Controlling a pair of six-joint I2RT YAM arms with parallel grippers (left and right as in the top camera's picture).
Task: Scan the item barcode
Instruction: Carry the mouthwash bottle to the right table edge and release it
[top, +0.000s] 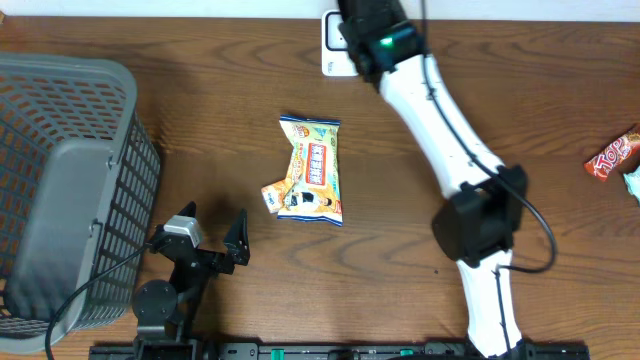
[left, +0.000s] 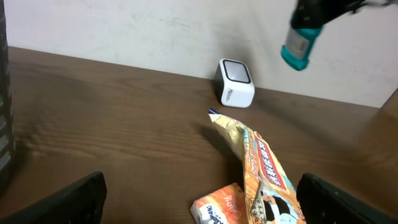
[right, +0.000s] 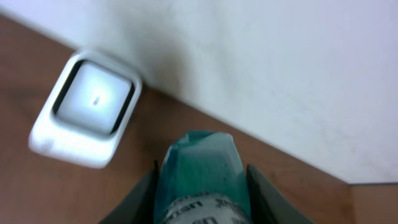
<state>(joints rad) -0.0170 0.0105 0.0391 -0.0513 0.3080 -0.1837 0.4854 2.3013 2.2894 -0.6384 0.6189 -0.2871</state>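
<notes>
Our right arm (top: 440, 110) wears white shells with black joint housings, a green light (top: 385, 42) glowing behind its dark fingers (right: 144, 198) and a black cable (top: 543, 235) looping farther back. Our left arm (top: 160, 300) is black throughout, a silver block (top: 181, 229) just behind its fingers (top: 238, 235).

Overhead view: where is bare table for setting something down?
Bare wood lies between the basket and the snack bag, and between the right arm and the candy bar. It is crowded by the scanner, where the right tool holds a teal item.

teal item (right: 202, 168), white scanner (right: 87, 106), grey basket (top: 130, 200)
</notes>
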